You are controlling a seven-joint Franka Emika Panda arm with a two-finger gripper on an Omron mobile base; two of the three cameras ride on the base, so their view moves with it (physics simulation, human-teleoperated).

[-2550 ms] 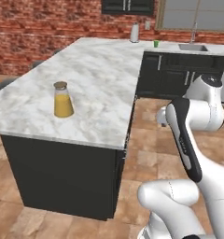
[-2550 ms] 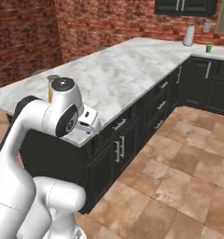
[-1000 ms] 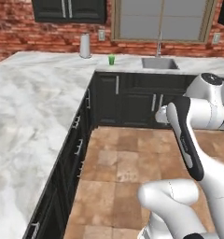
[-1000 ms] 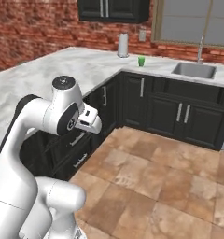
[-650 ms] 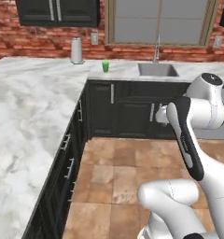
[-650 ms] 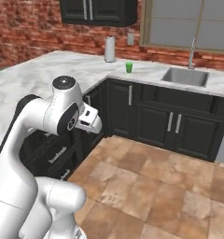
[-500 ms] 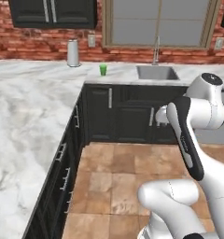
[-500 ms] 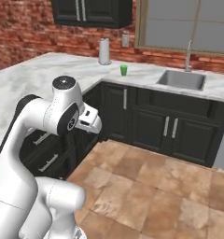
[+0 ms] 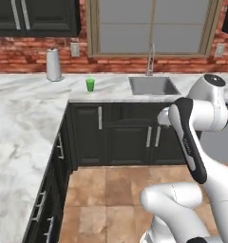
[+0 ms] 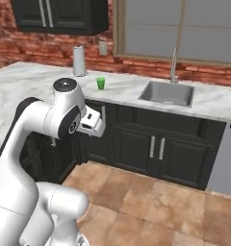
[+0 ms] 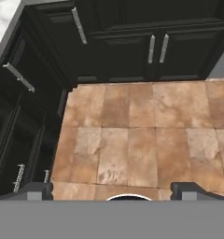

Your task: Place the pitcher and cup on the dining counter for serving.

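- the cup stands upright on the marble tabletop under the window, between a white paper towel roll and the sink; it is well ahead of the jaws and lower than they are.
- the gripper is carried high, looking down at the tiled floor, its jaws spread wide with nothing between them.
- by its looks, the cup is small, light and rigid, likely smooth-walled and easy to tip if nudged; its slight taper suggests a grip across the middle of the wall, from the side, rather than at the rim.
- the stone around the cup looks flat and hard, with open room on both sides, so a side approach seems free; the roll is near enough to mind on one flank.
- dark cabinets with metal handles run below the tabletop, and the brick wall sits just behind the cup, limiting overshoot.
- the floor between the robot and the cabinets lies bare.
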